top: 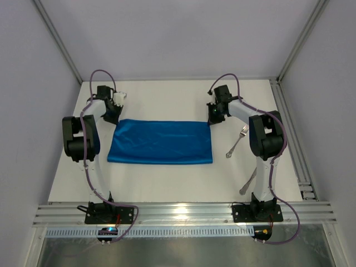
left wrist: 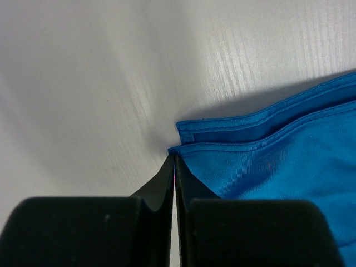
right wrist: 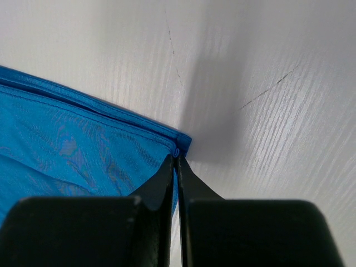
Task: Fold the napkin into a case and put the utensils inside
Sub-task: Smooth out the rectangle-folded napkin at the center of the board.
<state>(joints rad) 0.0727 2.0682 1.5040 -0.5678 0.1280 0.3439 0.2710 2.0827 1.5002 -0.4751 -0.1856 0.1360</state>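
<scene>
The bright blue napkin (top: 161, 142) lies flat on the white table as a wide rectangle, folded double, with two hemmed layers showing at its far corners. My left gripper (top: 114, 118) is shut on the napkin's far left corner, seen close in the left wrist view (left wrist: 176, 158) against the cloth (left wrist: 278, 161). My right gripper (top: 212, 118) is shut on the far right corner (right wrist: 177, 156) of the cloth (right wrist: 72, 150). A silver fork (top: 238, 141) lies right of the napkin. A second silver utensil (top: 248, 182) lies nearer, partly hidden by the right arm.
The white table (top: 167, 183) ends at a metal rail along the near edge (top: 183, 214). A rail runs down the right side (top: 292, 144). Grey walls close in the back and both sides.
</scene>
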